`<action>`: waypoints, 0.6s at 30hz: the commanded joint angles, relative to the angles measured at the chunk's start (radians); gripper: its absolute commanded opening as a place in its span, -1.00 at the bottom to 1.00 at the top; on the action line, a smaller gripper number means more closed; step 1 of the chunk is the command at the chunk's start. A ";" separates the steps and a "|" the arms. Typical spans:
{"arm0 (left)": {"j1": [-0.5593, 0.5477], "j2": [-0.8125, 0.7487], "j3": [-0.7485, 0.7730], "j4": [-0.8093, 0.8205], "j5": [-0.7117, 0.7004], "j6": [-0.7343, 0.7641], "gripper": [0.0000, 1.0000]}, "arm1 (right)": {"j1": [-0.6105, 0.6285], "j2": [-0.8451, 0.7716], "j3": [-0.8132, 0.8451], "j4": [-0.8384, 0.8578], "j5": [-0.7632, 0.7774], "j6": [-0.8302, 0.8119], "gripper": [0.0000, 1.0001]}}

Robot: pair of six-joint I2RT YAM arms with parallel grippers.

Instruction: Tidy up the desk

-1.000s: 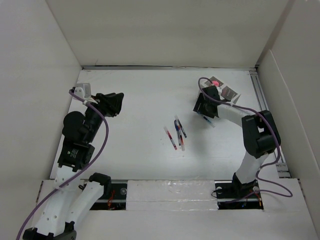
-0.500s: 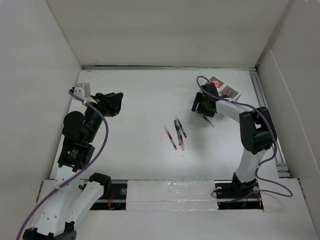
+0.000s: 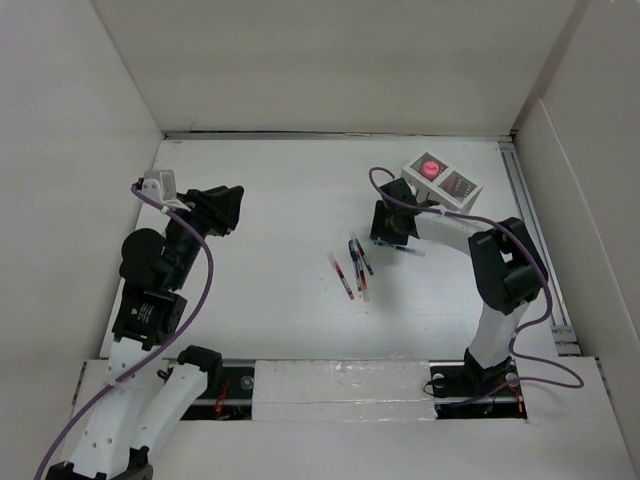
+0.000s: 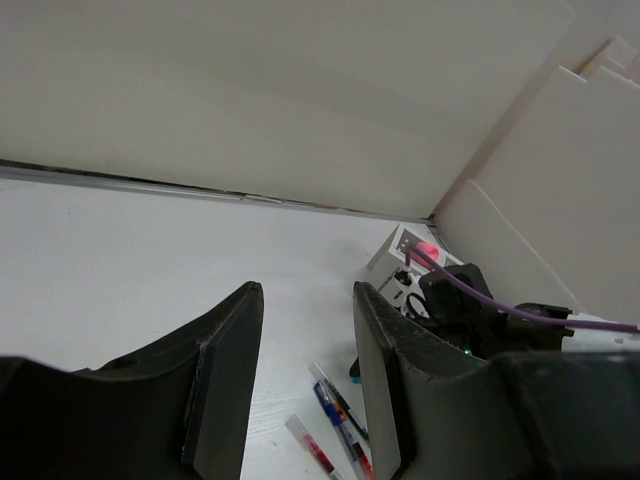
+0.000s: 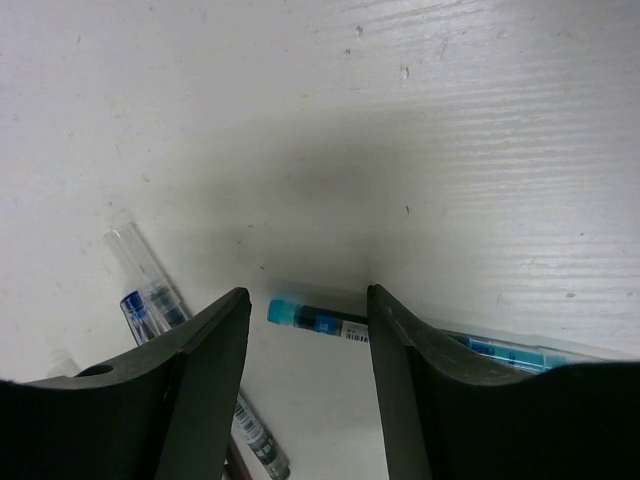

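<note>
White and flat, the table runs from the near edge, where both arm bases are bolted, out to white walls on its left, far and right sides, with a metal rail along the right edge. Near the middle lies a loose cluster of pens, clear barrels with red and blue inside. Seen from above they overlap, so their count is hard to settle. The left claw hangs over the left side of the table, fingers partly open with nothing between them. The right claw sits low over the table just right of the cluster, also partly open, straddling one end of a teal-capped pen. That pen's other end runs behind the right finger and is cut off, and whether either finger touches it cannot be told. A clear pen with a blue insert lies just left of this claw, its lower end hidden by the left finger. Toward the far right corner sits a white box with a round red button and a dark panel whose markings are too small to read. In the left wrist view the right arm covers part of it.
</note>
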 commanded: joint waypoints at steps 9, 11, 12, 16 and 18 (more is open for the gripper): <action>0.005 -0.012 -0.002 0.038 0.012 0.001 -0.25 | 0.034 -0.078 -0.011 -0.036 0.070 0.003 0.50; 0.005 -0.010 0.001 0.039 0.013 0.001 -0.26 | 0.034 -0.137 -0.048 -0.024 0.073 0.019 0.51; 0.005 -0.010 0.000 0.039 0.016 0.001 -0.26 | 0.023 -0.157 -0.057 -0.021 0.080 0.029 0.51; 0.005 -0.015 0.000 0.038 0.015 0.003 -0.26 | 0.002 -0.227 -0.117 -0.006 0.064 0.084 0.57; 0.005 -0.016 0.001 0.036 0.015 0.001 -0.26 | -0.027 -0.205 -0.134 -0.012 0.033 0.088 0.62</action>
